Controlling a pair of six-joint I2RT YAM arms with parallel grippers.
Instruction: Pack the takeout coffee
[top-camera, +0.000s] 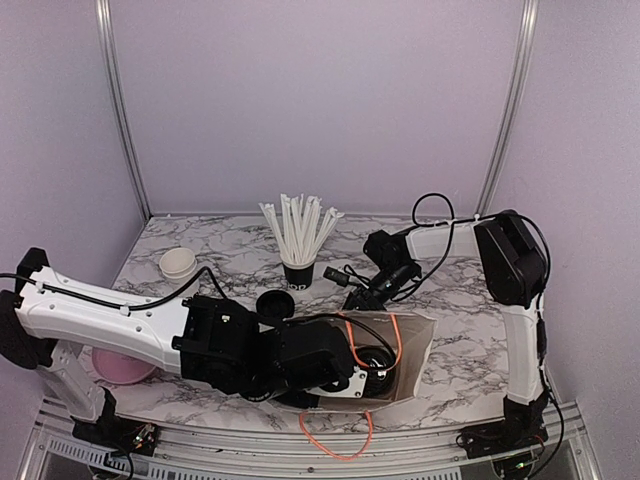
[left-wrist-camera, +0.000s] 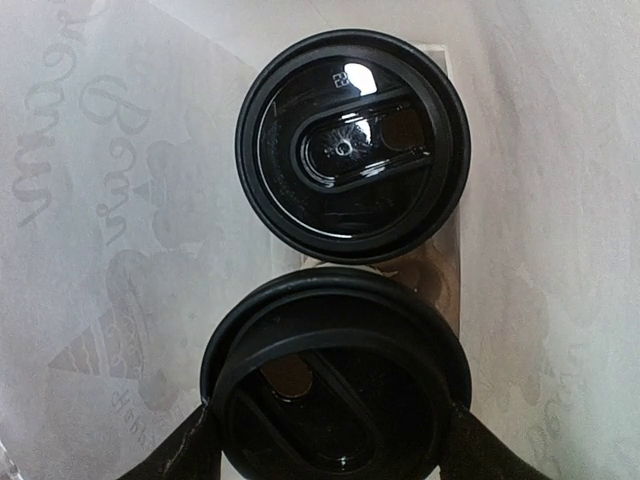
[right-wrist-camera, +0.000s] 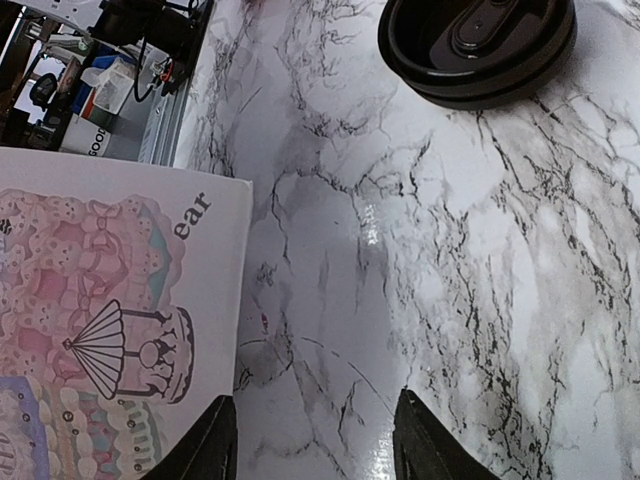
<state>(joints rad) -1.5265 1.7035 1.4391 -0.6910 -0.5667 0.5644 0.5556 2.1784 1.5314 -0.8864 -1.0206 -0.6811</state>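
Two takeout coffee cups stand inside a white paper bag (top-camera: 418, 345) with orange handles. In the left wrist view only their black lids show: the far one (left-wrist-camera: 352, 145) stands free, the near one (left-wrist-camera: 335, 380) sits between my left fingers (left-wrist-camera: 190, 445). My left gripper (left-wrist-camera: 332, 430) is shut on the near cup, deep in the bag (left-wrist-camera: 90, 200). In the top view the left gripper (top-camera: 372, 370) is inside the bag's mouth. My right gripper (top-camera: 362, 297) is open and empty just behind the bag, low over the marble (right-wrist-camera: 315, 440), next to the printed bag wall (right-wrist-camera: 100, 320).
A loose black lid (top-camera: 273, 303) lies on the table left of the right gripper, also in the right wrist view (right-wrist-camera: 480, 45). A black cup of white straws (top-camera: 299, 270) stands at the back. Lidless white cups (top-camera: 178, 264) and a pink dish (top-camera: 122, 368) are at the left.
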